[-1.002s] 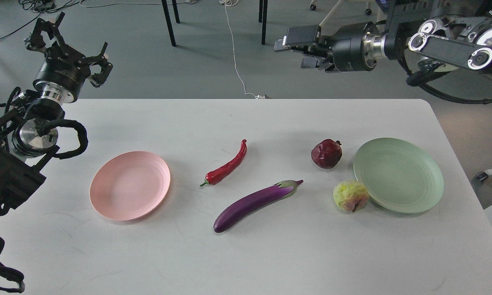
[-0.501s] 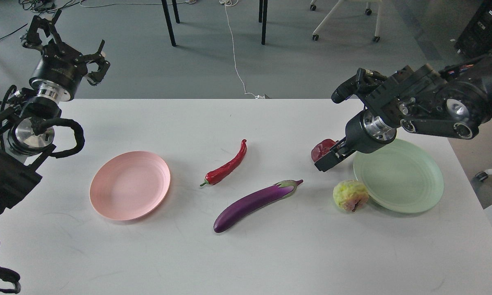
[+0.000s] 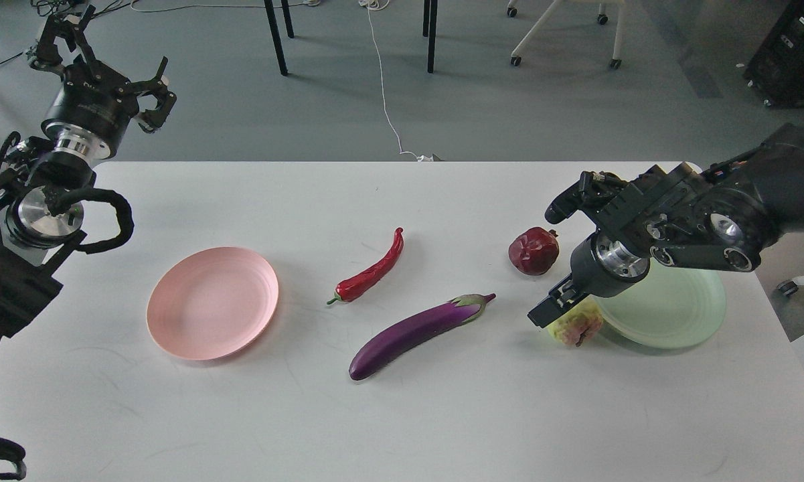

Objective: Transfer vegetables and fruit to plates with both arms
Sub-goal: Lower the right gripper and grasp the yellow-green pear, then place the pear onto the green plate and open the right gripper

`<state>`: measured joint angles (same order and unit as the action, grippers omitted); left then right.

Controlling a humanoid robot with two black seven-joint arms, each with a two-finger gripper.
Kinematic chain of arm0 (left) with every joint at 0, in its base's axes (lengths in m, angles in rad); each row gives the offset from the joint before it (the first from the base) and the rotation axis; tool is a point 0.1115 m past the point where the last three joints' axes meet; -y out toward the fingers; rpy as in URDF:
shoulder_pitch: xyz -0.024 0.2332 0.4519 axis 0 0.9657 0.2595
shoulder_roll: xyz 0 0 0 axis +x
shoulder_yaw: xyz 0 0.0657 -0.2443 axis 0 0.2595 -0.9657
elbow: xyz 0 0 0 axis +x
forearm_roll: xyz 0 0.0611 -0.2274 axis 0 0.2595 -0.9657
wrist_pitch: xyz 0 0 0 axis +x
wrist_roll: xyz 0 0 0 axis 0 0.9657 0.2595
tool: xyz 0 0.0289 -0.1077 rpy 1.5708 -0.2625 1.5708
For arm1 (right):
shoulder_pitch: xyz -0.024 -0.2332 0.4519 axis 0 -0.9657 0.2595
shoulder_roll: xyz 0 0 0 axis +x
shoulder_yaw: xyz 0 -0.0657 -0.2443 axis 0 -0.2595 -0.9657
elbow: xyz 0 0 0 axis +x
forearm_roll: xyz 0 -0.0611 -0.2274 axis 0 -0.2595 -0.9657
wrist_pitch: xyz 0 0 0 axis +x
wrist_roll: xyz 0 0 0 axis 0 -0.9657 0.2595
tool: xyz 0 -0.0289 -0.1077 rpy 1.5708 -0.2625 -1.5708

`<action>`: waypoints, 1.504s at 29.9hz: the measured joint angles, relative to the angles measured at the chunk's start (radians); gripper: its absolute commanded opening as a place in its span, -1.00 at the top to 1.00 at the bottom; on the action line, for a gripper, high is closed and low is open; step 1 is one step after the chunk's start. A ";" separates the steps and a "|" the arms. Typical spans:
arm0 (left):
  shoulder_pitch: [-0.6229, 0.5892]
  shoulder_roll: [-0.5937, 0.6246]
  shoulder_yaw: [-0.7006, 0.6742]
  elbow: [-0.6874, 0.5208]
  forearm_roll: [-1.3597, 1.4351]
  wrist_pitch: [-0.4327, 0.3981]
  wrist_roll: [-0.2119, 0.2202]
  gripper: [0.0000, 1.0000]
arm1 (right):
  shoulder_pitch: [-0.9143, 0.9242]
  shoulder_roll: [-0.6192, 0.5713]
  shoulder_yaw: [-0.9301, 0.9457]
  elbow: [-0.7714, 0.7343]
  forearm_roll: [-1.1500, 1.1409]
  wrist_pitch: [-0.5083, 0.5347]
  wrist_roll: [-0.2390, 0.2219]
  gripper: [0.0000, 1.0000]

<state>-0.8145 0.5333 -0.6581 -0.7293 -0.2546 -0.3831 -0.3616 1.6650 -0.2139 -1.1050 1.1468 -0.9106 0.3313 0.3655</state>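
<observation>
Yellow-green fruit [image 3: 578,325] sits on the white table [image 3: 402,415] just off the near-left rim of the mint green plate [image 3: 676,314], and the right gripper [image 3: 554,306] hangs right over its upper left side, covering part of it. The jaws point down and to the left at the fruit; they look dark and bunched, so I cannot tell whether they are spread or closed, nor whether they touch it. The dark red fruit [image 3: 534,250] lies apart, up and to the left of that gripper. The eggplant [image 3: 415,329] and the red chili pepper [image 3: 371,271] lie mid-table, near each other but not touching. The pink plate [image 3: 212,302] rests to the left. The left gripper [image 3: 104,57] is raised beyond the table's far-left corner, its jaws spread wide and holding nothing.
</observation>
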 measured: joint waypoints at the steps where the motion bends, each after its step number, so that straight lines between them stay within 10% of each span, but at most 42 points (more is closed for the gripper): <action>1: 0.000 0.001 -0.001 0.000 0.000 0.001 0.000 -0.96 | -0.005 0.003 -0.006 -0.004 -0.001 0.000 0.000 -0.74; 9: 0.003 0.003 0.000 -0.001 0.000 0.007 -0.002 -0.96 | -0.013 0.028 -0.036 -0.010 -0.023 0.000 -0.001 -0.51; 16: 0.005 0.022 0.000 -0.001 -0.001 0.008 -0.002 -0.96 | 0.009 0.040 -0.038 0.009 -0.029 0.001 -0.001 0.10; 25: 0.006 0.037 0.002 -0.001 0.000 0.007 -0.002 -0.96 | 0.119 0.030 -0.029 0.057 -0.025 0.003 0.000 0.13; 34: 0.006 0.054 0.008 -0.002 0.000 0.007 0.004 -0.96 | 0.116 -0.150 -0.044 0.017 -0.127 0.003 -0.011 -0.03; 37: 0.006 0.054 0.012 -0.005 0.000 0.007 0.005 -0.96 | 0.052 -0.198 -0.044 -0.018 -0.145 0.002 -0.011 -0.50; 45: 0.006 0.060 0.014 -0.007 0.000 0.007 0.007 -0.96 | -0.033 -0.226 -0.023 -0.086 -0.147 -0.032 -0.011 -0.93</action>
<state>-0.8086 0.5931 -0.6442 -0.7361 -0.2546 -0.3760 -0.3541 1.6316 -0.4398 -1.1282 1.0612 -1.0580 0.2993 0.3543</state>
